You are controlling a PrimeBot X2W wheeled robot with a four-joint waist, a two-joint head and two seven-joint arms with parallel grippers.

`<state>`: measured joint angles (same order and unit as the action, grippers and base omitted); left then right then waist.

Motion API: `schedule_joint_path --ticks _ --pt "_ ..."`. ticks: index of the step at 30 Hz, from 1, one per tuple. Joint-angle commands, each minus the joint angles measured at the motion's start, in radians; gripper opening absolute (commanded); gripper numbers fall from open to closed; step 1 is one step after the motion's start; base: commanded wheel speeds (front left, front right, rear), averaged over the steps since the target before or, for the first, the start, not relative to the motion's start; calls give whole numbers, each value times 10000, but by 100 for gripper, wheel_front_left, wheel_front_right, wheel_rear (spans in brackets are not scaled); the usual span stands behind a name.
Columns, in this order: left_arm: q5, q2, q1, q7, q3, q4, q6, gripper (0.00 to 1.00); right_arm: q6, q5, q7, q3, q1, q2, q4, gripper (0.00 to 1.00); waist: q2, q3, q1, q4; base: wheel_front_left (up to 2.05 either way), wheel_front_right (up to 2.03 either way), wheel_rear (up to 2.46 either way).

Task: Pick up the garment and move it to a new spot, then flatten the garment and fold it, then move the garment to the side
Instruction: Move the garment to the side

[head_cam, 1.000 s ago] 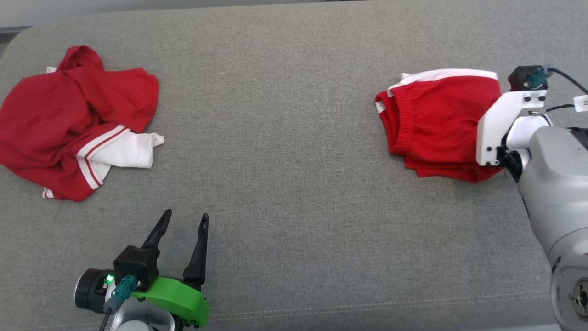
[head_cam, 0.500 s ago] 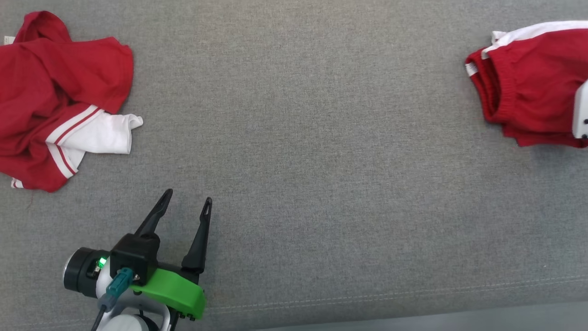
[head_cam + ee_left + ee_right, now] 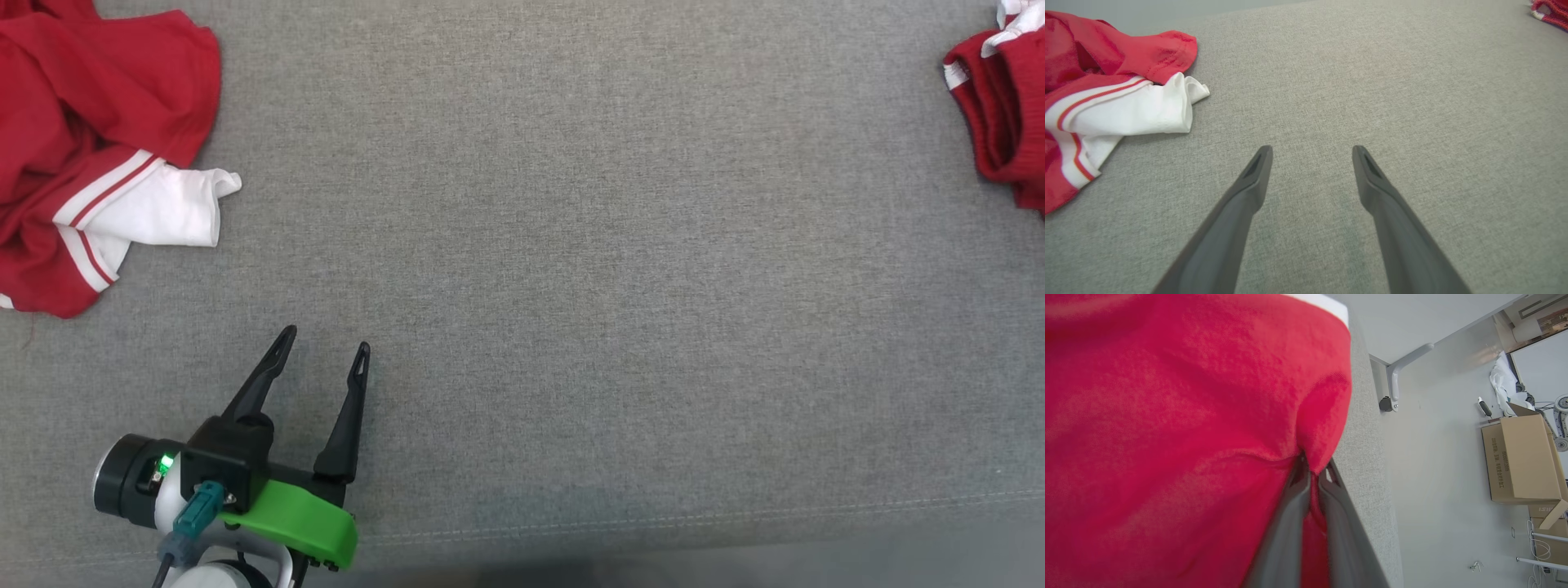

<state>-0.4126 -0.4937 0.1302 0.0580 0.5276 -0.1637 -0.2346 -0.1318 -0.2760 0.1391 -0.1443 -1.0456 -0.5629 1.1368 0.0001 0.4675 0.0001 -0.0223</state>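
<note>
A folded red garment point(image 3: 1000, 114) with white trim lies at the far right edge of the head view, cut off by the frame. In the right wrist view my right gripper point(image 3: 1312, 467) is shut on a pinch of that garment's red cloth point(image 3: 1167, 437), close to the grey surface's edge. My left gripper point(image 3: 325, 340) is open over bare grey cloth at the lower left, holding nothing. The left wrist view shows the left gripper point(image 3: 1311, 150) with its fingers spread wide.
A crumpled red and white garment point(image 3: 90, 122) lies at the upper left, up and left of the left gripper's tips point(image 3: 1106, 90). The grey surface's front seam point(image 3: 653, 523) runs along the bottom. Beyond the surface's right edge are the floor and cardboard boxes point(image 3: 1519, 457).
The head camera has moved, so the whole picture shifted. The folded garment has slid well to the right, away from the crumpled one, and the right arm has left the head view. The left gripper stays open.
</note>
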Motion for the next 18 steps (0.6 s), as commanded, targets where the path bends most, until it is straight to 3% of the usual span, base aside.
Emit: schedule_joint_path --ticks 1,2,3,10,13,15,18 --pt "78 -72 31 -22 -1 -41 -47 100 21 -125 -73 -101 117 -50 -156 11 -1 144 -1 83 0 0 0" --pt "89 -65 53 -23 10 -48 -48 100 20 -212 -172 -188 180 -40 -284 45 -1 180 -1 105 0 0 0" --pt "94 -52 76 -18 17 -57 -52 100 20 -294 -171 -291 232 -64 -372 100 -1 217 -1 132 0 0 0" --pt "-17 112 309 154 -6 145 -25 100 20 -695 -328 -1232 540 136 -1167 100 -1 134 -1 270 0 0 0" --pt "1 229 410 369 55 344 38 100 20 -251 -852 -1710 685 566 -1421 100 -1 -145 -1 293 0 0 0" --pt "-61 451 456 719 71 603 62 100 20 783 -1760 -2536 853 1031 -1649 100 -1 -639 -1 325 0 0 0" --pt "-155 627 425 987 72 944 91 100 20 1297 -2476 -2304 1391 1359 -1754 100 -1 -1263 -1 344 0 0 0"
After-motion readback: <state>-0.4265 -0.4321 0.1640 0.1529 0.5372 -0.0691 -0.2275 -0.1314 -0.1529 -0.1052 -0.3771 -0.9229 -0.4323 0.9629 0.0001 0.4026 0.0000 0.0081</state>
